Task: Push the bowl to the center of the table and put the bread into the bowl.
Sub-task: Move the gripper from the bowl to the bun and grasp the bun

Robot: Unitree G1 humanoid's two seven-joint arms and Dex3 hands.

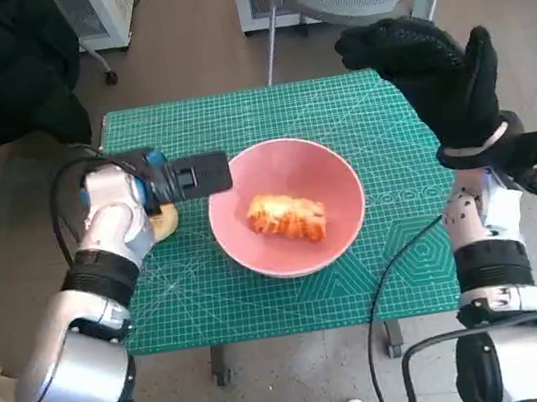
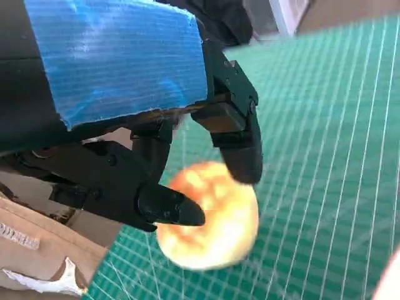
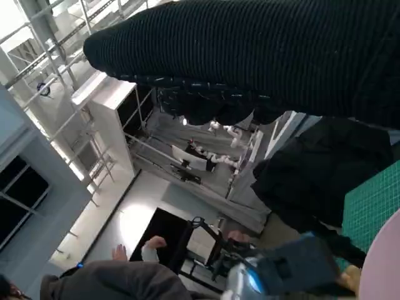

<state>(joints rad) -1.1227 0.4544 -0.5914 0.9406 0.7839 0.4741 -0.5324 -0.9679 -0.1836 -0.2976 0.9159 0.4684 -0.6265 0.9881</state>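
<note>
Left hand (image 1: 176,179) hovered spread over a roll (image 2: 212,215) beside the bowl (image 1: 286,204); bread (image 1: 287,217) lay inside the bowl.

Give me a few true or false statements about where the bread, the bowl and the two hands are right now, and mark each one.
1. The pink bowl holds a piece of bread. True.
2. The right hand rests inside the bowl. False: it is raised off the table's right side, holding nothing.
3. A round bun lies on the green mat under the left hand. True.
4. The left hand has lifted the bun over the bowl. False: the bun is beside the bowl, at the left fingers.
5. The bowl hangs off the table's edge. False: it sits near the middle of the mat.
</note>
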